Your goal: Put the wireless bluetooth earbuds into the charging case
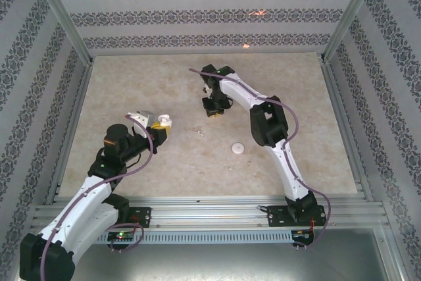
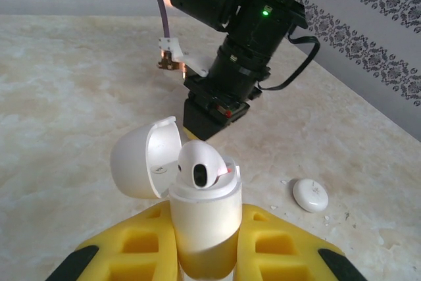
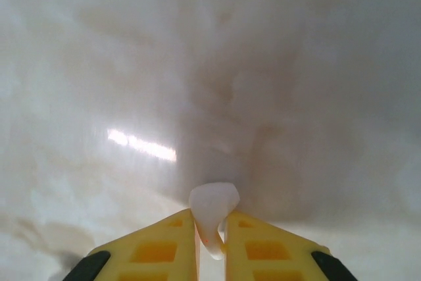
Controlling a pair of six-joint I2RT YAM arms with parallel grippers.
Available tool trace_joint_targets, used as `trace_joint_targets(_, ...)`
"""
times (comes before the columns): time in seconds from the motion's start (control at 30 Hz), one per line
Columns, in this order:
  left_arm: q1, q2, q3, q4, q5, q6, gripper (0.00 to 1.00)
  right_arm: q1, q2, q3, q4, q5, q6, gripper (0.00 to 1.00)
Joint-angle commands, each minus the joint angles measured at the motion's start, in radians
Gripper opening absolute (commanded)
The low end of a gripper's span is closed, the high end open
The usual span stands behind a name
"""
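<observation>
Right now the charging case (image 2: 197,228) stands upright, pinched between the yellow fingers (image 2: 276,241) of the left gripper (image 2: 205,214), which we see clamped tight on its body. Its lid (image 2: 141,162) is swung open toward ten o'clock in the left wrist view, and one earbud (image 2: 200,166) sits in the mouth of the case, dark opening facing the camera. From above, the case (image 1: 163,121) is at about nine o'clock of the table's (image 1: 131,83) middle.

The right gripper (image 3: 210,228) is closed on a small white piece that we take to be the other earbud (image 3: 214,212), close over the pale tabletop. In the top view this gripper (image 1: 214,107) hangs near the middle, well apart from the case.

A round white puck (image 1: 237,149) lies on the table at four o'clock of the middle. A tiny white speck (image 1: 200,133) lies between it and the case; we cannot tell what it is.
</observation>
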Motion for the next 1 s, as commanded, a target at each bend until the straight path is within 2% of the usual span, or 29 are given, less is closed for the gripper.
trace_joint_targets(0.0, 0.013, -0.012, -0.005, 0.052, 0.022, -0.024, 0.0, -0.006, -0.137, -0.182, 0.155, -0.189, 0.074, 0.14)
trace_joint_targets(0.1, 0.013, -0.007, -0.012, 0.068, 0.023, -0.034, 0.0, -0.01, -0.212, -0.351, 0.281, -0.296, 0.144, 0.14)
trace_joint_targets(0.3, 0.011, 0.018, -0.021, 0.11, 0.038, -0.058, 0.0, -0.012, -0.279, -0.53, 0.338, -0.358, 0.169, 0.17)
trace_joint_targets(0.4, 0.011, 0.032, -0.019, 0.123, 0.044, -0.064, 0.0, -0.017, -0.294, -0.566, 0.317, -0.328, 0.155, 0.25)
trace_joint_targets(0.5, 0.011, 0.035, -0.012, 0.125, 0.05, -0.071, 0.0, -0.02, -0.321, -0.574, 0.265, -0.224, 0.128, 0.3)
trace_joint_targets(0.77, 0.01, 0.052, -0.021, 0.128, 0.043, -0.072, 0.0, -0.065, -0.408, -0.557, 0.233, -0.128, 0.128, 0.33)
trace_joint_targets(0.97, 0.011, 0.12, -0.014, 0.174, 0.051, -0.07, 0.0, -0.013, -0.388, -0.456, 0.191, -0.095, 0.153, 0.35)
